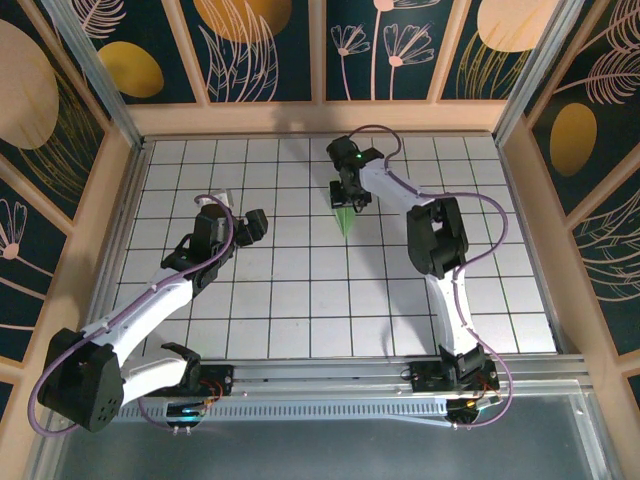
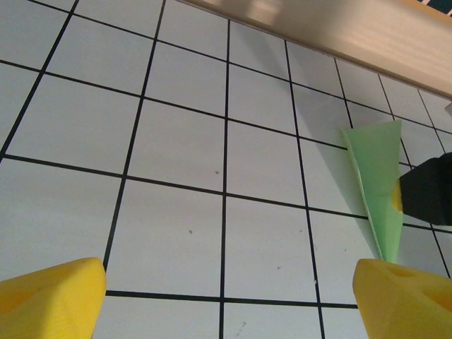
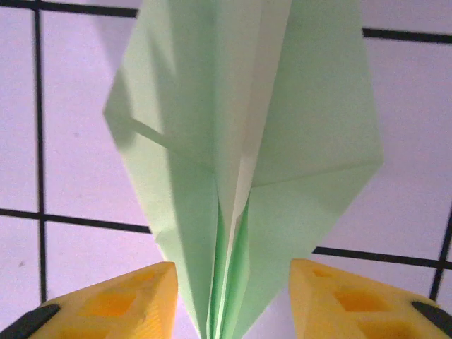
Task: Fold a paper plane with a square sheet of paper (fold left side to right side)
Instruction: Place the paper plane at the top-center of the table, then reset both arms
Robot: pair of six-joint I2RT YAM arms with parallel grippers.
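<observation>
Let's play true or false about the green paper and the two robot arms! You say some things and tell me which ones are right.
1. The paper plane is pale green. True.
2. The paper is a flat, unfolded square. False: it is folded into a narrow pointed shape with creases down its middle.
3. The left gripper is holding the paper. False: its fingers are wide open and empty, and the paper lies off to one side, apart from them.
4. The right gripper has one yellow finger on each side of the paper. True.
</observation>
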